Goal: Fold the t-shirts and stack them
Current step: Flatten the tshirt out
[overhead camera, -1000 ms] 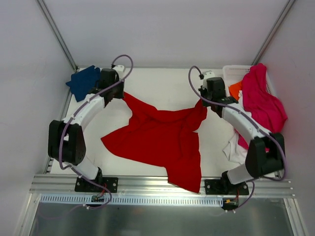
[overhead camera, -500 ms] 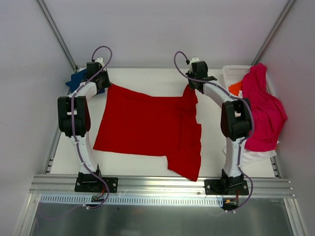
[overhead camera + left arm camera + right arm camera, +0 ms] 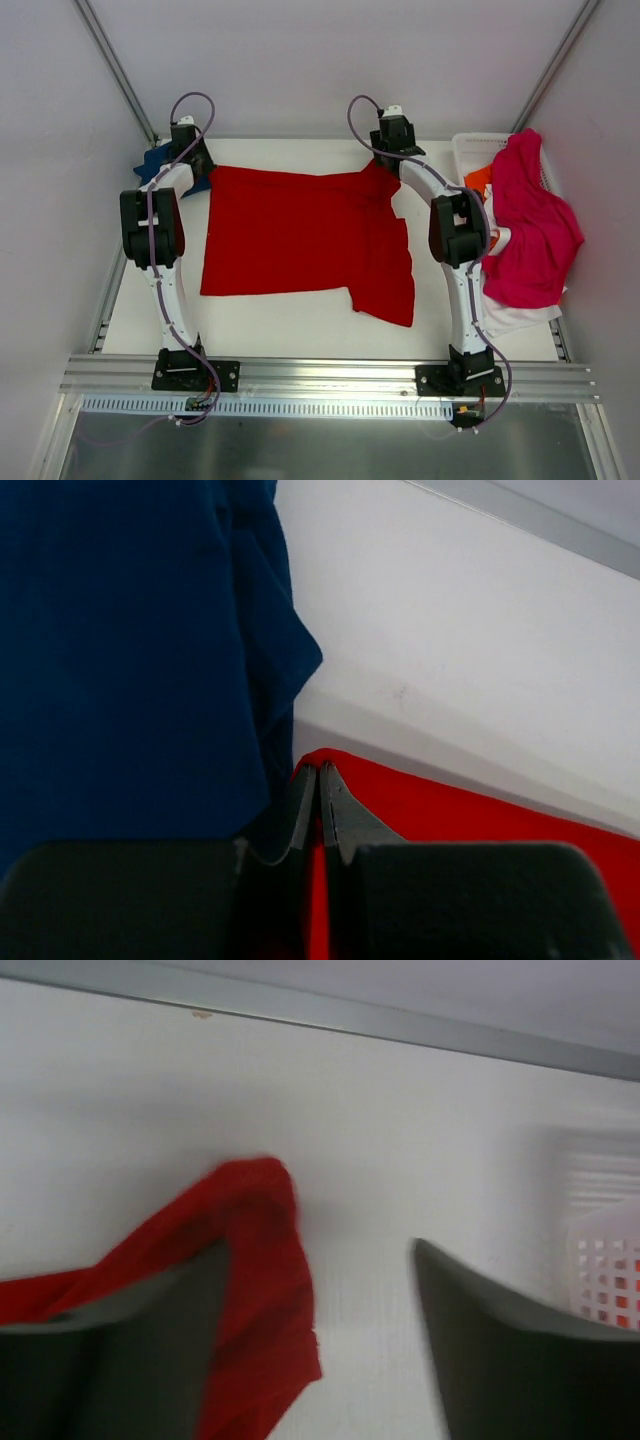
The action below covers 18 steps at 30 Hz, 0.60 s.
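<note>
On the white desk [image 3: 300,330], the bright red cloth t-shirt [image 3: 300,235] lies spread out flat, about in the middle. Its long way goes from left to right. The left end is a straight edge. On the right end, one sleeve sticks out toward me, and the other reaches up to the far edge.

My left pincer [image 3: 320,780] is at the far left corner of the shirt. It is pressed together and pinching that red corner. Just beside it lies the navy blue cloth t-shirt [image 3: 130,650], bunched in the far left corner of the desk.

My right pincer [image 3: 320,1245] is at the far right corner of the red shirt. Its fingers are spread apart. A red fold touches the left finger, but nothing is squeezed.

At the far right stands a white plastic basket [image 3: 470,150]. A magenta-pink t-shirt [image 3: 530,220] hangs over it, with an orange one [image 3: 478,180] and a white one [image 3: 510,318] close by.
</note>
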Tool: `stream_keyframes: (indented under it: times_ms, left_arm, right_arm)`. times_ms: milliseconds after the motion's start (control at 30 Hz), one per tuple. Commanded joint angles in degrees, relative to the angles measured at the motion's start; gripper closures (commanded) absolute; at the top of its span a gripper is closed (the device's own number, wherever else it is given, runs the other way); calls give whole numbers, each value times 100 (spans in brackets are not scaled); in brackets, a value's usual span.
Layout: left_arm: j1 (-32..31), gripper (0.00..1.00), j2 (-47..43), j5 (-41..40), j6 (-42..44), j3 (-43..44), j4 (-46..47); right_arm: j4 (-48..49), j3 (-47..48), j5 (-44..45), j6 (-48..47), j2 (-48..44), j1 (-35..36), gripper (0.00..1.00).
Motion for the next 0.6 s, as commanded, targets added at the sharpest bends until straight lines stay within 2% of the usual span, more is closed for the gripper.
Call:
stream_keyframes:
  times_ms: [0, 33, 67, 100, 133, 167, 200, 300, 433, 467, 567]
  left_arm:
    - [138, 100, 213, -415, -138, 350, 170]
    - [181, 100, 240, -423, -155, 386, 143]
    - [182, 100, 267, -466, -164, 439, 100]
    - [191, 86, 310, -519, -190, 535, 38]
    - [191, 62, 328, -650, -243, 579, -23]
    - [191, 8, 276, -730, -339, 580, -76]
    - [165, 1, 215, -835, -366, 571, -85]
    - [33, 1, -277, -1116, -323, 501, -85]
    - [-502, 1, -1076, -1512, 46, 501, -103]
    - [-782, 1, -1382, -1574, 90, 440, -112]
    - [-1100, 1, -1806, -1627, 21, 36, -156]
  right_arm:
    - [189, 328, 642, -82, 138, -31, 8]
    - [197, 345, 983, -99, 174, -31, 1]
    - [197, 354, 1221, -100, 200, -31, 1]
    - [171, 337, 1467, -82, 218, -31, 1]
    - [171, 311, 1870, -73, 175, -31, 1]
    - [171, 197, 2048, -30, 122, -31, 0]
    - [180, 109, 2380, 14, -70, -31, 1]
    - [276, -477, 2594, 207, -571, -31, 0]
    - [277, -1253, 2034, 576, -1643, 13, 0]
    - [189, -1350, 1954, 638, -2002, 100, 0]
    - [-4, -1614, 1558, 762, -2548, 433, 1]
